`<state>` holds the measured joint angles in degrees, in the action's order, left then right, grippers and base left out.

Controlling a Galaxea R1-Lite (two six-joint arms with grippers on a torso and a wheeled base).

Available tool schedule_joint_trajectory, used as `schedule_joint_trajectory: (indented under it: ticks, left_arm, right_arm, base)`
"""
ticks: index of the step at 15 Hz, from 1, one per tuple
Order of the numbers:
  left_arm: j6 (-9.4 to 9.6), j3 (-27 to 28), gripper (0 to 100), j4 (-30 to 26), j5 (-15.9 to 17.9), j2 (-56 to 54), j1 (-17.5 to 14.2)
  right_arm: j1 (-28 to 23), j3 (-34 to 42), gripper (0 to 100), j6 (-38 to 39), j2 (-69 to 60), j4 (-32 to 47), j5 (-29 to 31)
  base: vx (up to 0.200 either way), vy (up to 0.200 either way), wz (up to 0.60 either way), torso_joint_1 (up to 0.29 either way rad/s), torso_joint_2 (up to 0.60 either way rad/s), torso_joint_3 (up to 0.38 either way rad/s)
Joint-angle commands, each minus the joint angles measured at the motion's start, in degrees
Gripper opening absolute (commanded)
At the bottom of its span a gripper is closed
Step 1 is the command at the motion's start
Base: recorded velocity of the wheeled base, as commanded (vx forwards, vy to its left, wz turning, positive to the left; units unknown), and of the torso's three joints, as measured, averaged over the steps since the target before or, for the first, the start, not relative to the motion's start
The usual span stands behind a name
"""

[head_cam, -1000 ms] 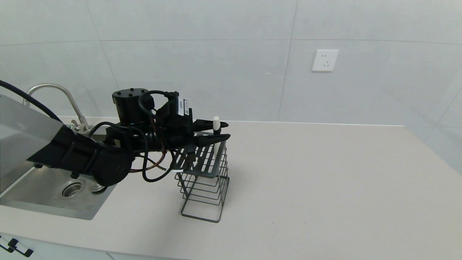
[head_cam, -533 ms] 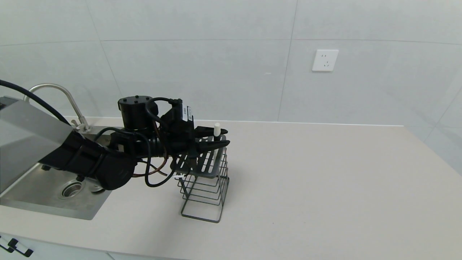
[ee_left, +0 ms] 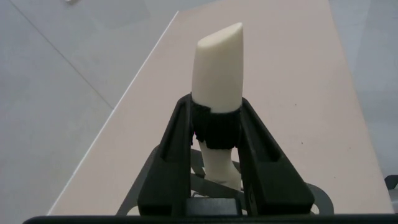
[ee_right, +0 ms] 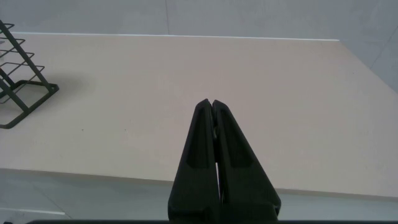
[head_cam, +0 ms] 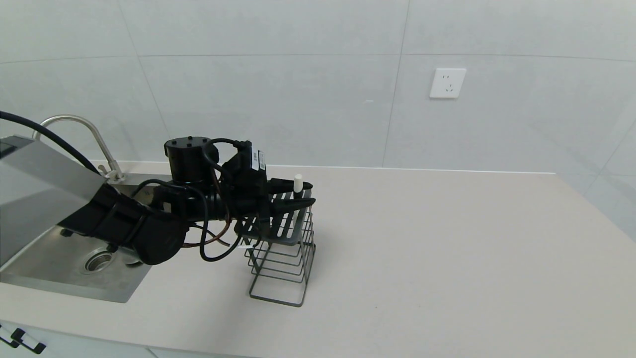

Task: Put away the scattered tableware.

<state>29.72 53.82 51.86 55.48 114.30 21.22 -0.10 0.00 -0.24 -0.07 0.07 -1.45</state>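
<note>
Left gripper (head_cam: 303, 194) clamped on a white-handled utensil (head_cam: 298, 181) right at the wire rack (head_cam: 280, 258)

Big beige counter (head_cam: 422, 238) with a steel sink (head_cam: 59, 268) sunk in at the robot's left, just a drain in the basin. The dark wire rack stands on the counter beside the sink, and the utensil is upright at its far corner, handle poking above the top and the lower part running down to the slatted top. The wrist cam shows both fingers (ee_left: 261, 155) squeezing the handle. Right gripper (ee_right: 213, 109) hangs over bare counter, pinched closed on nothing. White labels (head_cam: 257, 160) on the left wrist, print too small to read.
</note>
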Motion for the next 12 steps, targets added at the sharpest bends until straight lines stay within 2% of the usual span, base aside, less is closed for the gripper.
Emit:
schedule_joint_trajectory:
  ticks: [1, 9, 12]
  left_arm:
    - [-0.10, -0.82, 100, 0.00, 0.07, 0.05, -0.13]
    - [-0.19, -2.05, 100, 3.86, 0.16, -0.30, 0.31]
    - [-1.33, -7.68, 100, 6.68, 0.16, -5.75, -0.22]
  right_arm:
    - [0.01, 0.00, 0, -0.02, 0.07, 0.01, -0.04]
    - [0.01, 0.00, 0, 0.07, 0.07, 0.01, -0.04]
    - [0.01, 0.00, 0, 0.07, 0.07, 0.01, -0.04]
  base:
    - [0.000, 0.000, 0.00, 0.000, 0.00, 0.000]
    - [0.000, 0.000, 0.00, 0.000, 0.00, 0.000]
    - [0.000, 0.000, 0.00, 0.000, 0.00, 0.000]
